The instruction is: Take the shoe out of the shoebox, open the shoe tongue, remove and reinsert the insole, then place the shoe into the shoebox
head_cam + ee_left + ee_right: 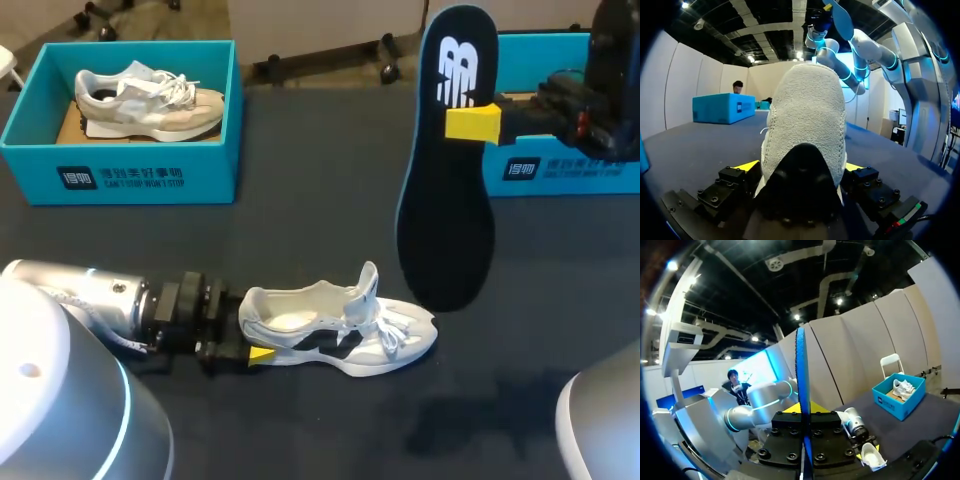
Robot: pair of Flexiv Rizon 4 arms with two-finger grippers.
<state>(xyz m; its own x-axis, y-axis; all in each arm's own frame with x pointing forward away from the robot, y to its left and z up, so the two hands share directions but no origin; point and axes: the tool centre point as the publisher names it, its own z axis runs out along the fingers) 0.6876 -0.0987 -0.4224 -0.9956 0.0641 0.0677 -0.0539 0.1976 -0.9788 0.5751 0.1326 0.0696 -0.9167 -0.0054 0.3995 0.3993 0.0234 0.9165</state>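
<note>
Holding the shoe [340, 335] by its heel on the counter [300, 230] between closed left fingers [262, 353] and pinching the insole [447, 222] aloft near its toe in the right fingers [472, 122], at risk of buckling or jamming on reinsertion through snagging the raised tongue [369, 285] or a slipping heel hold.

insole [445, 170] was black, white logo | shoe [335, 330] was white, black side patches | left shoebox [130, 178] was teal, dark label | boxed shoe [150, 100] was cream-grey | desk [300, 230] was black | left claw [800, 167], right claw [470, 122] tips were yellow
</note>
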